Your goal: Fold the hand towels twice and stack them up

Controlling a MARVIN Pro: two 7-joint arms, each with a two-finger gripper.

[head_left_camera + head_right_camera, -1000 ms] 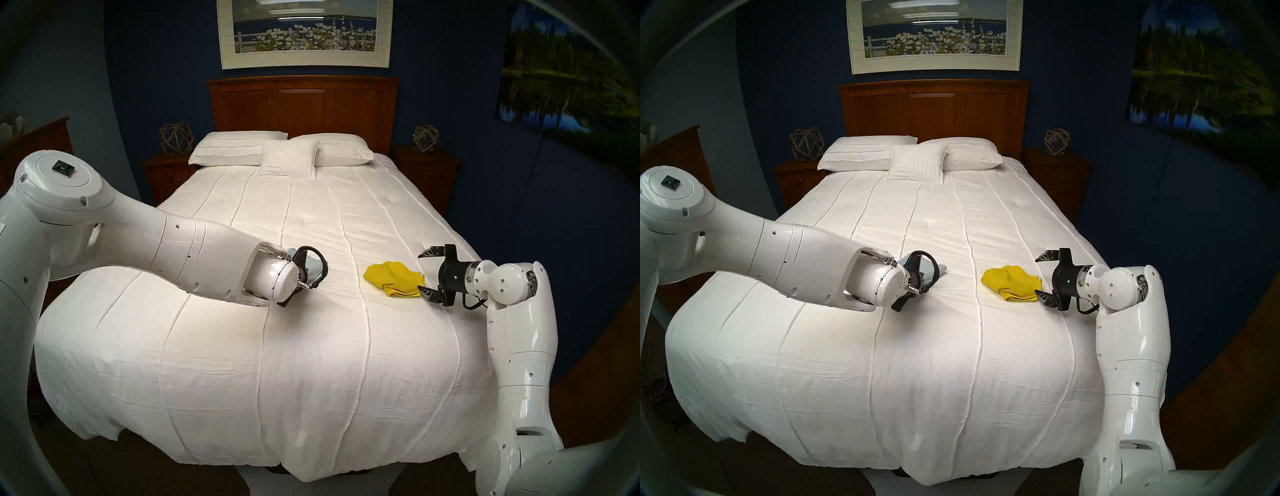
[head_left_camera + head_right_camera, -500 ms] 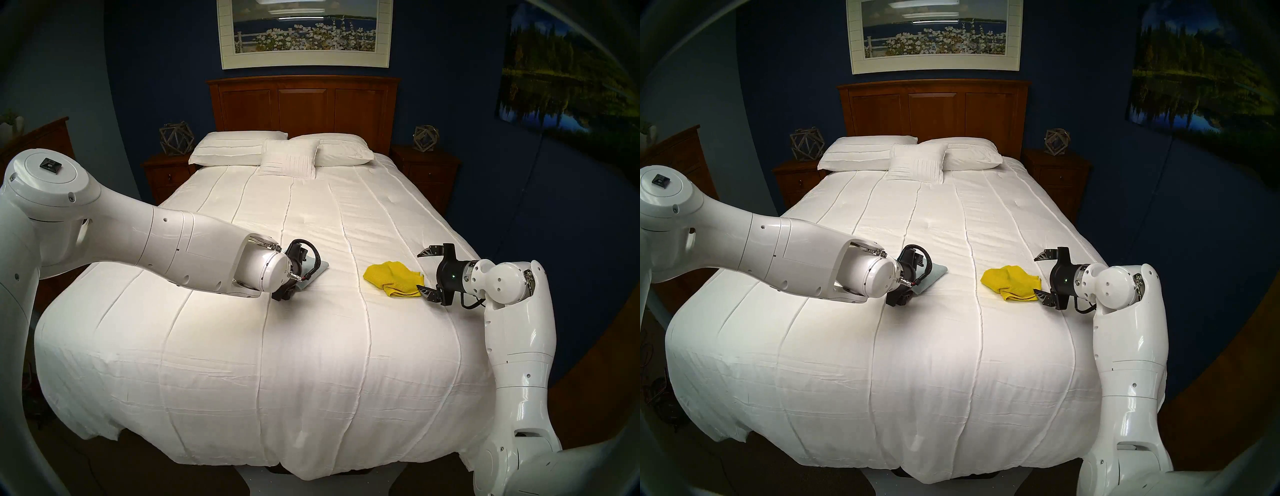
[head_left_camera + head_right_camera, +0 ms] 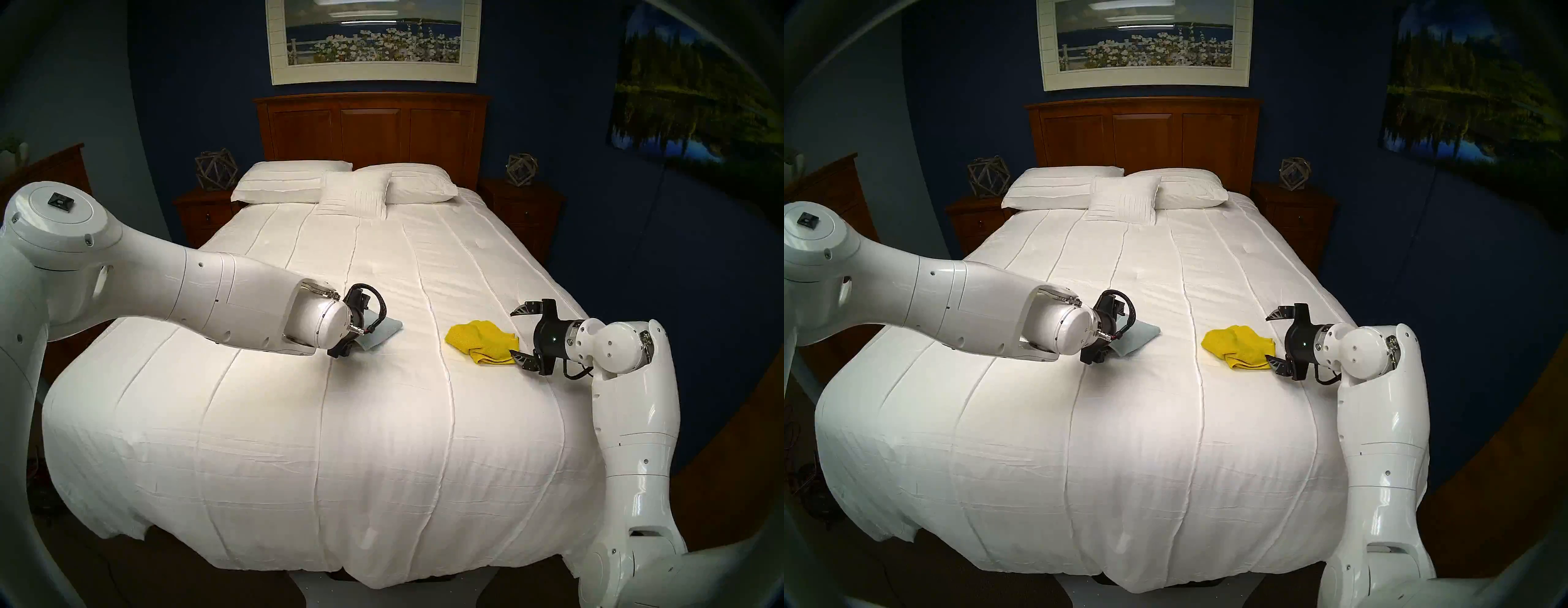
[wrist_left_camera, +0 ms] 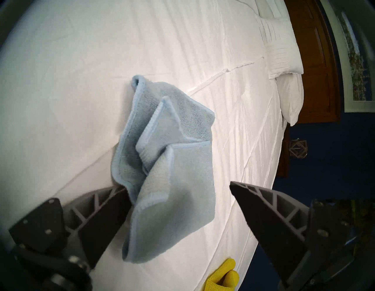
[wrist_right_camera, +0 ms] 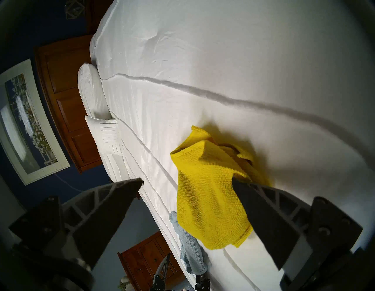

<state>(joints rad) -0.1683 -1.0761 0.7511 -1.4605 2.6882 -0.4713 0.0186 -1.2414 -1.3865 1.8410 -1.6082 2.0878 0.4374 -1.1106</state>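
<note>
At frame center the crumpled blue towel (image 4: 162,174) and yellow towel (image 3: 481,342) lie apart on the bed (image 3: 382,424), both grippers' jaws spread wide, empty.

We see a white quilt (image 3: 339,424) covering the bed, with three white pillows (image 3: 352,187) against a wooden headboard (image 3: 373,127). We also see a framed flower picture (image 3: 373,38) hanging above, and nightstands (image 3: 203,216) flanking the bed.
</note>
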